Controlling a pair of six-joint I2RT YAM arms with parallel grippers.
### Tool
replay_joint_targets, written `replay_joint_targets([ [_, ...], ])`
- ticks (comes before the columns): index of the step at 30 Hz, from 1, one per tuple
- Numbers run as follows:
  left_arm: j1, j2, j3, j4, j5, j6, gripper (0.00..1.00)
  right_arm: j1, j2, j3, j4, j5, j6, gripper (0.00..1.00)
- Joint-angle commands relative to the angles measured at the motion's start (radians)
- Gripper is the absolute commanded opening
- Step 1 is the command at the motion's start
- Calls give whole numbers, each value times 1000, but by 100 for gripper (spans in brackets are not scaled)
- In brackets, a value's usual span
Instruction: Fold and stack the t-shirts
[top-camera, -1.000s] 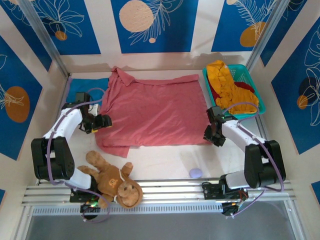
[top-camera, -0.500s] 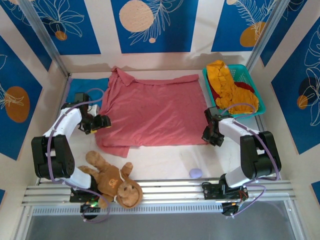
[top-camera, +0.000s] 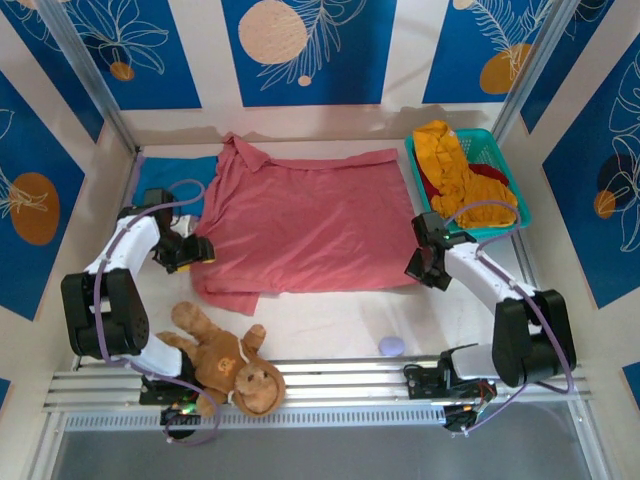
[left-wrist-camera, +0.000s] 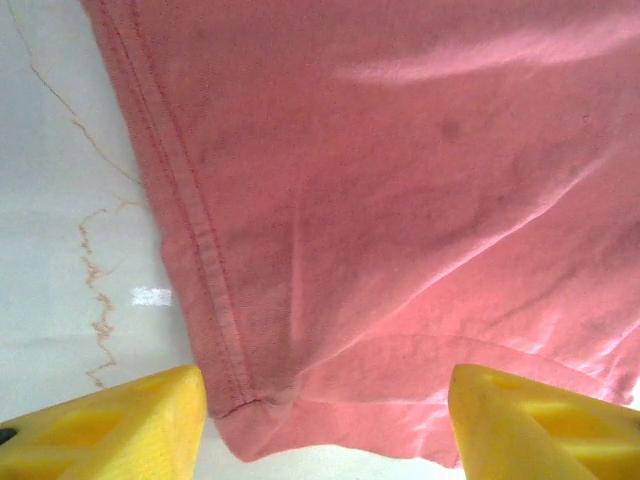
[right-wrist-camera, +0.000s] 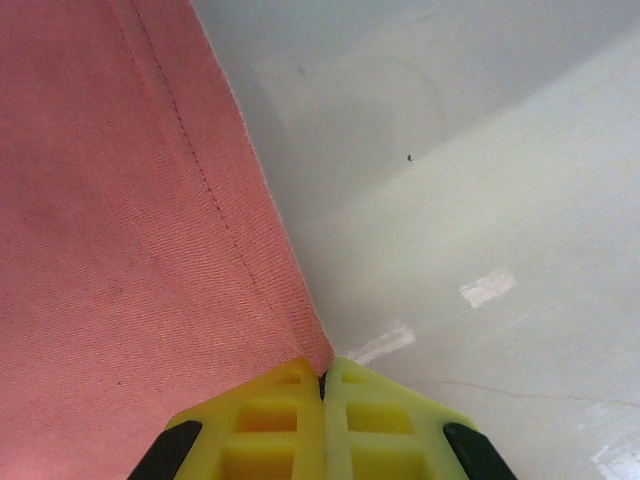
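cloth's limp and light, grab corners: right gripper (right-wrist-camera: 322, 378) pinching pink t-shirt (top-camera: 310, 225) by near-right corner, left gripper (left-wrist-camera: 322, 405) open astride near-left corner.

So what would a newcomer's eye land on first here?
A large salmon-pink t-shirt lies spread flat mid-table, with the right gripper shut on its near right corner and the left gripper open over its left edge. A brown plush monkey sprawls at the near left, and a teal mesh basket at far right holds a mustard-yellow shirt.
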Motion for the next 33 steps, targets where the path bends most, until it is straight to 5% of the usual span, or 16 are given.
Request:
replay_joint_targets([
  [1, 13, 37, 26, -48, -20, 18, 58, -14, -40, 25, -60, 41, 8, 0],
  [33, -55, 142, 14, -101, -13, 34, 36, -32, -68, 96, -69, -35, -60, 0],
])
